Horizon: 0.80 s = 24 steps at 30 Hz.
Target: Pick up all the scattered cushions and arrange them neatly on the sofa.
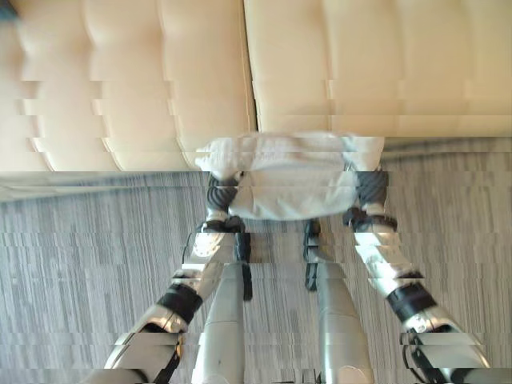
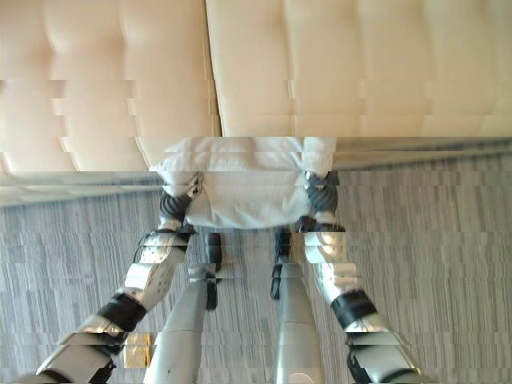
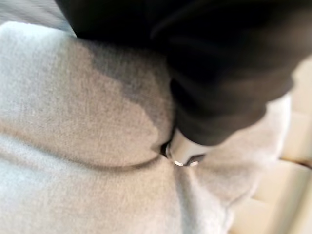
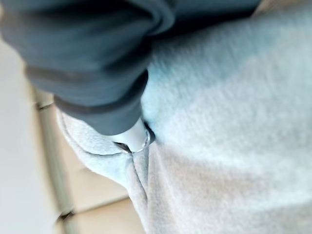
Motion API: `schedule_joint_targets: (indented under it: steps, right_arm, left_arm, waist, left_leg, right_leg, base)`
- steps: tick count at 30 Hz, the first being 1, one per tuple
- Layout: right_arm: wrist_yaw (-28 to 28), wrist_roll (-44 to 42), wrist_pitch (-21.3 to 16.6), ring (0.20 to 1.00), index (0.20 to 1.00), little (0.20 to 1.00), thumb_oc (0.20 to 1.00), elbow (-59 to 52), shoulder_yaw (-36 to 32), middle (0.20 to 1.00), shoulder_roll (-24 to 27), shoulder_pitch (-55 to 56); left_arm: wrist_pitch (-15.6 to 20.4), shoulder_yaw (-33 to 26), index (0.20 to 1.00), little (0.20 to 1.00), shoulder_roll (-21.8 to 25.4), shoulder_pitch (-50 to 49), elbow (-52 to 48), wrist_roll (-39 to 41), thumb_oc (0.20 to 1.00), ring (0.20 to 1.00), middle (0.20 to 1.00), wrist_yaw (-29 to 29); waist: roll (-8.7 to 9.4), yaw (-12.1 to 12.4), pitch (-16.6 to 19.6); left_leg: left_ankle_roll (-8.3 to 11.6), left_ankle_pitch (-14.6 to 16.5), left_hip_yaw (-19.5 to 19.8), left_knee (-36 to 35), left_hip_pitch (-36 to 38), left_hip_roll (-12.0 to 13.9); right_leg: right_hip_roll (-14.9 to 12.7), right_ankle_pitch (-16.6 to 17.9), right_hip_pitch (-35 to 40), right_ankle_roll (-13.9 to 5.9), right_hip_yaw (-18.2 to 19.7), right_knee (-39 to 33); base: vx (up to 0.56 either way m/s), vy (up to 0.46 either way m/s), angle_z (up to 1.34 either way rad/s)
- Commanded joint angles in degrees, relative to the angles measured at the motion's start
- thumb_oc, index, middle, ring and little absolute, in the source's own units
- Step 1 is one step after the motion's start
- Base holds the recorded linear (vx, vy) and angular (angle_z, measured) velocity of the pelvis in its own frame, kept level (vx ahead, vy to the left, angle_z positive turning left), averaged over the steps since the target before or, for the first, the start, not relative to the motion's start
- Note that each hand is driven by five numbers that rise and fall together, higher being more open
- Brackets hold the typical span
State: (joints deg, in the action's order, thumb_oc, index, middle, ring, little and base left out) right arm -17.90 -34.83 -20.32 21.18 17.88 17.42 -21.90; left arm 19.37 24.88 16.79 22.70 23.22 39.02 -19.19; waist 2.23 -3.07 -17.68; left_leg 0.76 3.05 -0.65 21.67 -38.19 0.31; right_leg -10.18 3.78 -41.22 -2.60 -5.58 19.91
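The left hand [image 1: 222, 190] is on the left end of a white cushion [image 1: 288, 180], and the right hand [image 1: 369, 192] is on its right end. The two hands hold the cushion up between them, above the grey striped floor [image 1: 88, 264] and right at the front edge of the cream sofa [image 1: 136, 80].

From the head, the dark covers of both hands show at the cushion's two ends, but the fingers are tucked into the soft cloth. The cushion's top edge sits over the sofa's front edge, near the gap between the two seat pads.

The left wrist view is very close. It shows the dark cover and one silver bit of the left hand [image 3: 183, 153] pushed deep into the cushion [image 3: 83, 146], which folds around it. I cannot tell if these fingers are open or closed.

The right wrist view shows the same for the right hand [image 4: 134, 139]: a silver bit sunk into a crease of the cushion [image 4: 229, 146]. I cannot tell about these fingers either. A strip of sofa [image 4: 19, 146] shows beside it.

The sofa seat has open room on both sides, and the floor is open to the left and right of the arms.
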Motion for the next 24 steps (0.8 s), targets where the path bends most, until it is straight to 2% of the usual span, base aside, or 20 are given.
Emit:
schedule_joint_targets:
  steps: [1, 2, 4, 6, 8, 9, 12, 19, 21, 22, 24]
  right_arm:
    - [6.3, 5.7, 0.5, 0.2, 0.2, 0.2, 0.2, -6.0, 1.8, 0.2, -0.7, 1.3]
    - [6.2, 5.7, 0.5, 0.2, 0.2, 0.2, 0.2, -6.1, 1.8, 0.2, -0.7, 1.4]
    - [8.5, 7.6, 1.2, 0.2, 0.2, 0.2, 0.2, -10.0, 0.4, 0.2, 1.1, 7.2]
    - [10.8, 10.6, 1.9, 0.2, 0.2, 0.2, 0.2, -12.9, -0.8, 0.2, 3.0, 13.6]
    - [11.6, 11.4, 2.0, 0.2, 0.2, 0.2, 0.2, -14.4, -1.5, 0.2, 3.7, 15.6]
    - [13.2, 11.4, 2.5, 0.2, 0.2, 0.2, 0.2, -16.9, -2.4, 0.2, 3.9, 19.2]
    - [14.9, 11.1, 2.8, 0.2, 0.2, 0.2, 0.2, -19.6, -2.8, 0.2, 4.2, 22.8]
    - [16.2, 12.5, 3.7, 0.2, 0.2, 0.2, 0.2, -22.6, -2.5, 0.2, 4.8, 25.9]
    - [16.8, 12.1, 3.7, 0.2, 0.2, 0.2, 0.2, -23.6, -3.2, 0.2, 5.4, 27.4]
    - [16.8, 12.1, 3.7, 0.2, 0.2, 0.2, 0.2, -23.6, -3.2, 0.2, 5.4, 27.4]
    - [17.3, 12.2, 3.7, 0.2, 0.2, 0.2, 0.2, -23.9, -3.3, 0.2, 6.0, 28.0]
  left_arm:
    - [1.6, 2.6, 0.2, 0.2, -2.3, 0.2, -6.4, -7.8, 0.2, 0.2, 0.2, 6.1]
    - [1.6, 2.6, 0.2, 0.2, -2.3, 0.1, -6.5, -7.8, 0.2, 0.2, 0.2, 6.1]
    - [0.8, 0.5, 0.2, 0.2, 1.0, -5.5, -12.7, -14.5, 0.2, 0.2, 0.2, 6.2]
    - [0.4, -1.2, 0.2, 0.2, 3.4, -12.7, -16.2, -14.9, 0.2, 0.2, 0.2, 8.4]
    - [0.2, -1.6, 0.2, 0.2, 3.8, -15.0, -17.1, -14.5, 0.2, 0.2, 0.2, 9.3]
    - [-0.3, -2.6, 0.2, 0.2, 5.0, -18.3, -19.0, -13.9, 0.2, 0.2, 0.2, 10.9]
    - [-1.1, -3.3, 0.2, 0.2, 6.9, -22.2, -22.1, -13.8, 0.2, 0.2, 0.2, 12.5]
    - [-2.5, -4.2, 0.2, 0.2, 7.3, -26.6, -24.2, -14.3, 0.2, 0.2, 0.2, 13.2]
    - [-2.8, -4.5, 0.2, 0.2, 7.2, -27.7, -24.9, -14.2, 0.2, 0.2, 0.2, 13.5]
    - [-2.8, -4.5, 0.2, 0.2, 7.2, -27.7, -24.9, -14.2, 0.2, 0.2, 0.2, 13.5]
    - [-3.0, -5.3, 0.2, 0.2, 6.7, -29.0, -25.2, -13.4, 0.2, 0.2, 0.2, 13.8]
  waist:
    - [-1.29, 0.8, 2.6]
    - [-1.3, 0.8, 2.3]
    - [-1.48, 1.1, 3.3]
    - [-1.57, 1.2, 5.5]
    - [-1.72, 1.3, 6.2]
    - [-1.82, 1.5, 8.1]
    - [-2.04, 1.9, 10.1]
    - [-2.63, 2.8, 11.5]
    - [-2.56, 2.8, 11.5]
    - [-2.56, 2.8, 11.4]
    - [-2.07, 3.2, 10.8]
  left_leg:
    - [0.79, -2.1, 0.5, -9.7, 7.9, 0.0]
    - [0.79, -2.2, 0.6, -10.0, 8.5, 0.0]
    - [0.88, -2.8, 0.2, -14.0, 15.1, 0.1]
    - [1.1, -3.4, -0.3, -18.4, 21.9, 0.1]
    - [1.19, -3.8, -0.4, -20.3, 24.4, 0.1]
    - [1.17, -3.9, -0.7, -22.3, 27.3, -0.1]
    - [1.22, -4.0, -1.6, -24.7, 31.7, 0.1]
    - [1.05, -3.2, -3.1, -26.7, 38.1, 0.8]
    - [1.35, -3.2, -2.5, -26.5, 39.4, 1.5]
    - [1.35, -3.2, -2.5, -26.6, 39.4, 1.5]
    - [1.75, -2.6, -1.5, -24.2, 39.7, 3.2]
  right_leg:
    - [0.1, -6.3, 10.2, -2.68, -2.3, -4.6]
    - [0.2, -6.2, 10.8, -2.69, -2.4, -4.9]
    - [0.1, -5.2, 17.8, -3.42, -3.6, -9.2]
    - [0.4, -3.6, 25.7, -4.44, -4.8, -14.9]
    - [0.5, -3.1, 28.0, -4.74, -5.2, -16.8]
    - [0.7, -2.3, 30.9, -5.18, -5.7, -19.0]
    - [0.8, -2.0, 34.8, -5.6, -6.4, -20.9]
    - [1.5, -4.1, 39.6, -5.91, -6.4, -20.2]
    - [2.2, -6.2, 40.4, -5.21, -5.8, -18.8]
    - [2.2, -6.2, 40.5, -5.21, -5.8, -18.8]
    - [3.6, -9.3, 41.2, -3.45, -5.6, -16.2]
  base:
    - [0.13, 0.025, 0.0]
    - [0.15, 0.039, 0.01]
    - [0.16, 0.047, 0.04]
    - [0.24, 0.071, 0.06]
    - [0.16, 0.057, 0.06]
    - [0.09, 0.034, 0.04]
    - [0.13, 0.051, -0.02]
    - [0.08, -0.043, -0.08]
    - [0.05, -0.162, -0.02]
    - [0.03, -0.239, 0.0]
    - [0.01, -0.283, 0.0]
